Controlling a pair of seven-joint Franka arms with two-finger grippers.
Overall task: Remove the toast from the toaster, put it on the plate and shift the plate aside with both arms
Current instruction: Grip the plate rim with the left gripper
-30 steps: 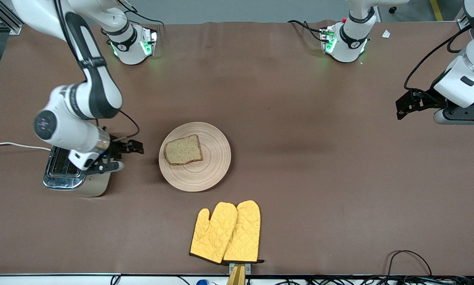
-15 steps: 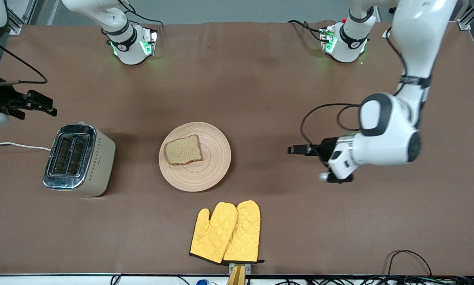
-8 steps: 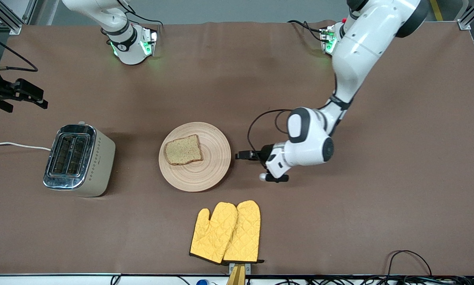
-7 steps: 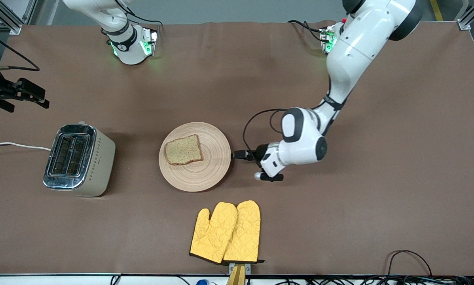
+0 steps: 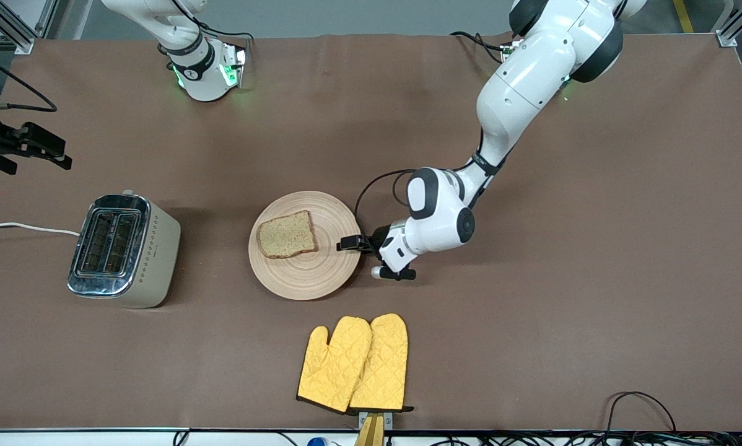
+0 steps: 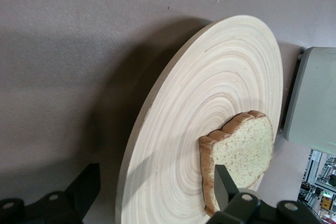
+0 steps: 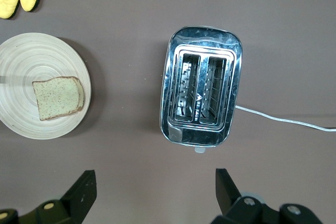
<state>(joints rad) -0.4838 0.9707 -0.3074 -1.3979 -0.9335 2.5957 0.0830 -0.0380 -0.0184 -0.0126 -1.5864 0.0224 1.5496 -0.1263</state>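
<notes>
The toast [image 5: 287, 234] lies flat on the round light-wood plate [image 5: 321, 272] in the middle of the table. My left gripper [image 5: 350, 243] is open, low at the plate's rim on the side toward the left arm's end. In the left wrist view the rim [image 6: 137, 145] runs between the jaws, with the toast [image 6: 242, 150] farther in. My right gripper [image 5: 33, 148] is open and empty, high over the table at the right arm's end. The right wrist view shows the plate [image 7: 16, 124] and toast [image 7: 58, 98] from above.
A silver two-slot toaster [image 5: 122, 251] with a white cord stands toward the right arm's end; it also shows in the right wrist view [image 7: 202, 98]. Two yellow quilted oven mitts [image 5: 355, 365] lie nearer to the front camera than the plate.
My left arm has swung in from the left arm's end, and its open gripper has reached the plate's rim. My right arm has pulled away from the toaster and now holds still.
</notes>
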